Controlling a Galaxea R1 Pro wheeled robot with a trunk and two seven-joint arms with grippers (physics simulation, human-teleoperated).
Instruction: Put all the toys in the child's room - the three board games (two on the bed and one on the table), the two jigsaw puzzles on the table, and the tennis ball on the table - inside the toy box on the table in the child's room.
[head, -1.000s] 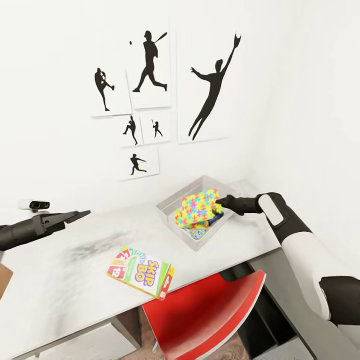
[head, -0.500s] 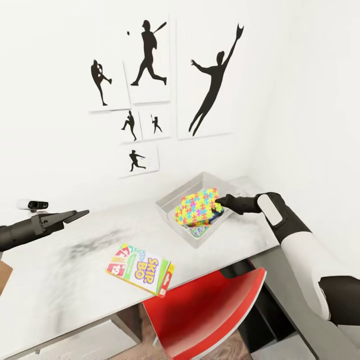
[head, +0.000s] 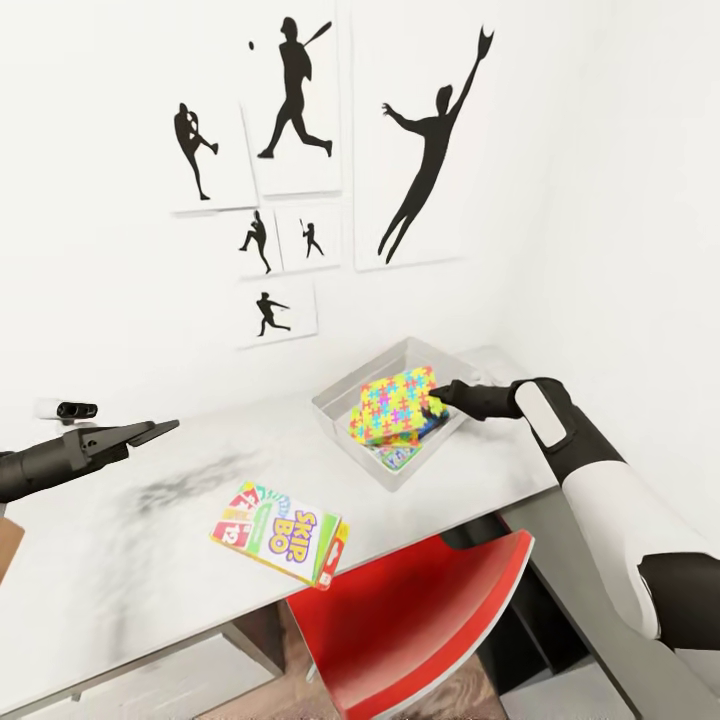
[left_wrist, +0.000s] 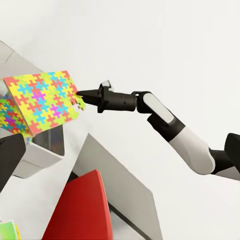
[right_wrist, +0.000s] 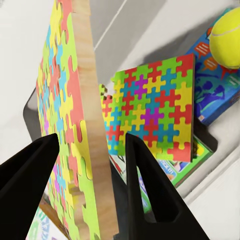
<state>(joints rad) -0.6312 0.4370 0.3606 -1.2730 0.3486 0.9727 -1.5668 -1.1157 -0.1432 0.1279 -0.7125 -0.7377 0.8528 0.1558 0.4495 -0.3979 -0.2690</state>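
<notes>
One puzzle (head: 392, 405) hangs tilted over the box (head: 340, 402), pinched by its edge in the right gripper (head: 437, 396); its face is turned toward the table's middle. Under it in the box lie the second puzzle (right_wrist: 150, 111), the ball (right_wrist: 225, 38) and a blue game (right_wrist: 212, 85), perhaps another carton beneath. Right arm reaches level from the side. Skip-Bo (head: 281, 533) lies flat near the table (head: 120, 560) edge, long axis slanting. Left gripper (head: 160, 429) hovers over the table, fingers wide open.
</notes>
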